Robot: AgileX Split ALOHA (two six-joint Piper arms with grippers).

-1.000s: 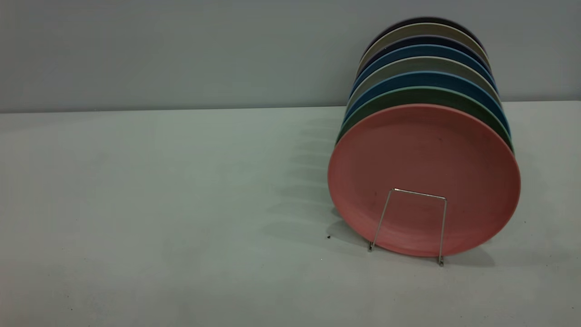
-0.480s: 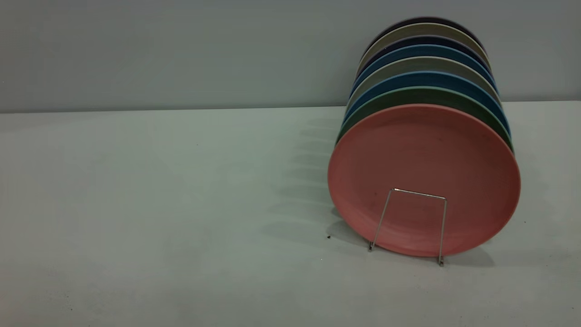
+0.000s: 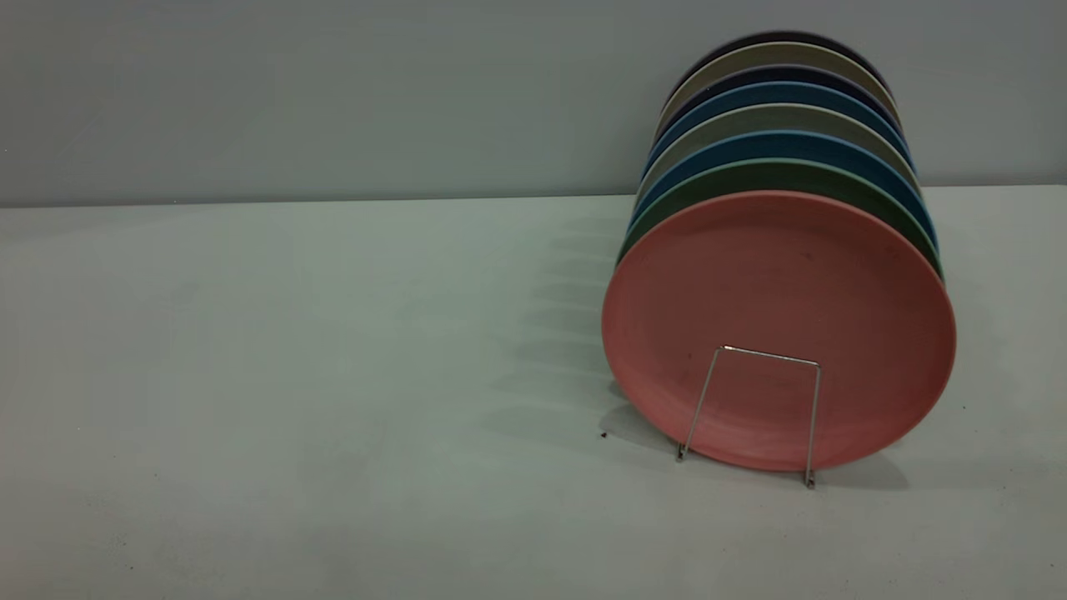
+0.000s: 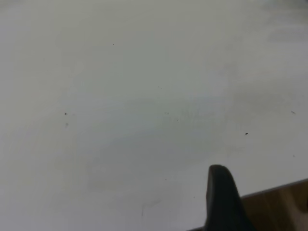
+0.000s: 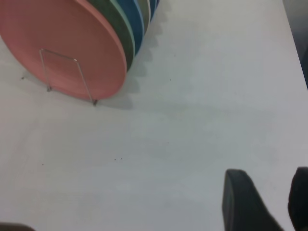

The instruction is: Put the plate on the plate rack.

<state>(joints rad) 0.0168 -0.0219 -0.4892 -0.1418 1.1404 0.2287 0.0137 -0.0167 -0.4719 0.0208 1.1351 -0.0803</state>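
**Plate racked, arms clear**

Nothing has moved since the earlier frames. Outside view: plate stands upright in the rack, foremost. Left wrist: left gripper, opening unclear, over bare table. Right wrist: right gripper parted, empty; a careless sweep could topple the row.

Salmon-pink plate upright on edge, frontmost in silver wire plate rack, behind front loop

Salmon-pink plate fronts a green plate and blue plates; silver wire plate rack.
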